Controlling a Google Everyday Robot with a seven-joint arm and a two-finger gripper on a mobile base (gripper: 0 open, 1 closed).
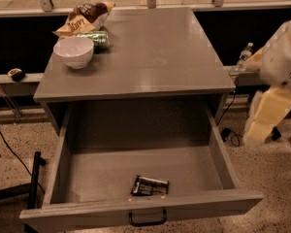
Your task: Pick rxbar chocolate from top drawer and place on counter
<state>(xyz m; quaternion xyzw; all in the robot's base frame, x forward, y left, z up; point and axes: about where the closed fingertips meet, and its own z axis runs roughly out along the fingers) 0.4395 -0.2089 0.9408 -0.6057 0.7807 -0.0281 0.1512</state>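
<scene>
The rxbar chocolate (150, 186), a small dark wrapper with white lettering, lies flat on the floor of the open top drawer (136, 210), near its front panel and a little right of the middle. The drawer is pulled fully out, with its black handle at the front. The counter (150, 52) is the grey cabinet top above it. My gripper (263, 120) hangs at the right, outside the drawer's right wall and above the floor, well apart from the bar. It holds nothing that I can see.
On the counter's back left stand a white bowl (73, 51), a green can (94, 39) on its side and a brown-and-yellow chip bag (85, 16). A water bottle (244, 56) stands on a ledge at the right. Cables lie on the floor at both sides.
</scene>
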